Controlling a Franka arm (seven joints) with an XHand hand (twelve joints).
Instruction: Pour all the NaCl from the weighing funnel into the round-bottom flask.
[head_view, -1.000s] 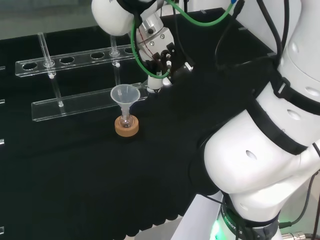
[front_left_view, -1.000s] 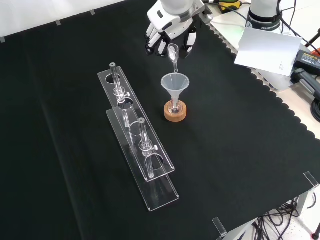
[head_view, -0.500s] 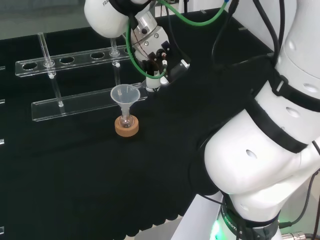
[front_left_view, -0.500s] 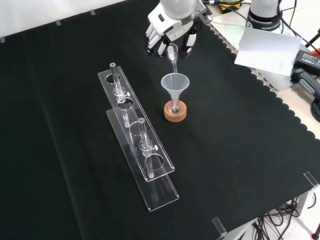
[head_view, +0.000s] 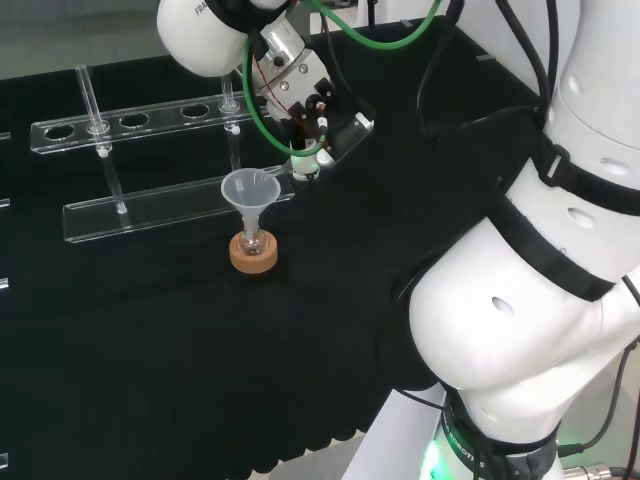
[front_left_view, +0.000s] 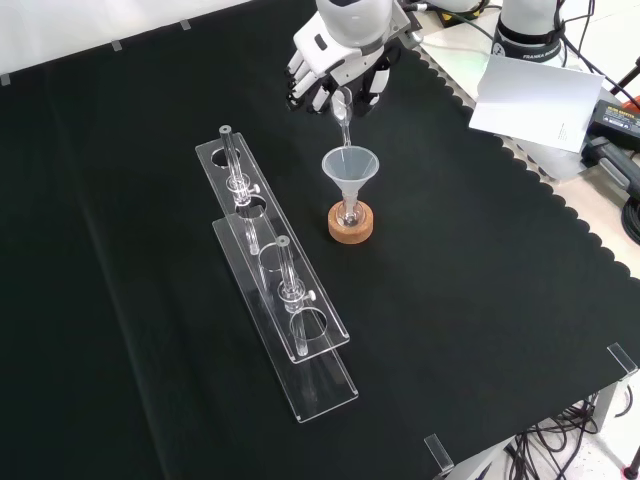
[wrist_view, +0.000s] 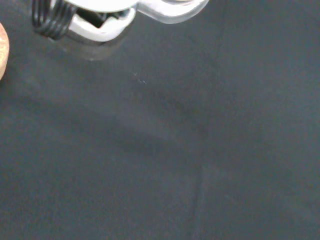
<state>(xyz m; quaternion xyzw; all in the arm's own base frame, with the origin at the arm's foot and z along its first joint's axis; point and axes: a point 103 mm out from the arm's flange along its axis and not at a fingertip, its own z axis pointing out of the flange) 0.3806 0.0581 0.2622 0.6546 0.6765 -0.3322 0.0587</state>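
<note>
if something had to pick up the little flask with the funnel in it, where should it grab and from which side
Probably by the cork ring under the flask, coming in low from the front view's right, where the cloth is bare. The funnel covers the top, the hand holds the weighing funnel above it, and the clear rack stands on the left.

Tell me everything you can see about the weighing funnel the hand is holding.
The weighing funnel is a small, clear, glass-like scoop with a narrow spout. The hand has its fingers curled round the upper end and holds it tilted steeply, spout down, just above the rim of the clear funnel in the round-bottom flask. Its contents cannot be made out.
</note>
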